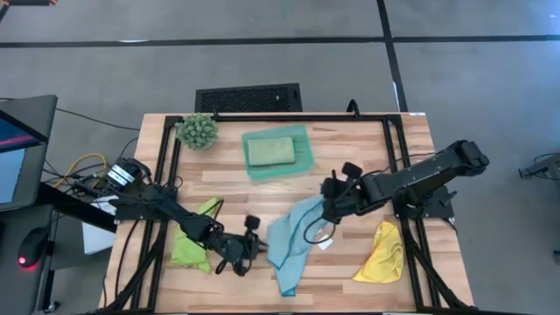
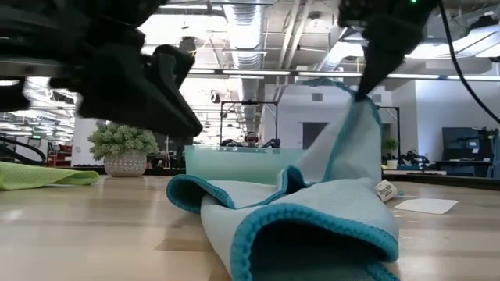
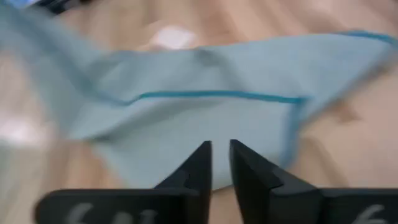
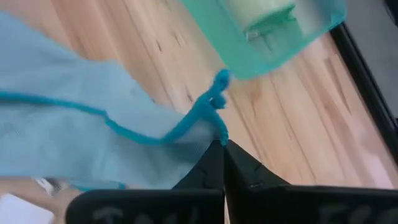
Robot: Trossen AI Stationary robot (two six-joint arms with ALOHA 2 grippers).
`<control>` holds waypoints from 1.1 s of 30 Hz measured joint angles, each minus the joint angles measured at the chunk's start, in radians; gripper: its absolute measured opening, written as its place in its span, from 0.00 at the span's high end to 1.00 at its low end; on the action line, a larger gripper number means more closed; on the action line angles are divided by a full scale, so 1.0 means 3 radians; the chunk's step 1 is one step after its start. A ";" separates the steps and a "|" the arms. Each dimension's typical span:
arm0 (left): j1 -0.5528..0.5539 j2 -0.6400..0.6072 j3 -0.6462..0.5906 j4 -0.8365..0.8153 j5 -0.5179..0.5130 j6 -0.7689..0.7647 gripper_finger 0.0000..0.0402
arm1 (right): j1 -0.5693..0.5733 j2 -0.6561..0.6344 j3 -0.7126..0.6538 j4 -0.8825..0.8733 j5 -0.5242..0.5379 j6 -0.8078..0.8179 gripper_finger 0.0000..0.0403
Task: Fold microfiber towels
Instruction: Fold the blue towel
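While the light blue towel [image 1: 292, 243] lies rumpled at the worktop's [image 1: 350, 271] lower centre, the right gripper [image 1: 330, 203] has its fingers clenched on the towel's upper corner; the left gripper [image 1: 251, 234], fingers slightly parted and empty, sits just left of it.

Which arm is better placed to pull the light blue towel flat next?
Right. The right gripper is pinched shut on the light blue microfiber towel's corner, lifting it; the left gripper holds nothing beside it.
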 joint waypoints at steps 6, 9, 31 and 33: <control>0.0000 0.0336 0.0086 0.0212 0.0471 0.0368 0.60 | 0.0027 0.0139 -0.0100 0.0124 0.0010 0.0064 0.95; 0.0043 0.0521 0.0220 0.0229 0.0515 0.0542 0.54 | 0.0026 0.0170 -0.0105 0.0146 0.0009 0.0063 0.95; 0.0144 0.0092 0.0344 -0.0081 -0.0482 0.0759 0.99 | 0.0654 0.0153 -0.0100 -0.0165 0.0273 0.0668 0.98; -0.0009 -0.0160 0.0344 -0.0141 -0.1065 0.0849 0.99 | 0.0783 0.0092 -0.0078 -0.0389 0.0394 0.0939 0.98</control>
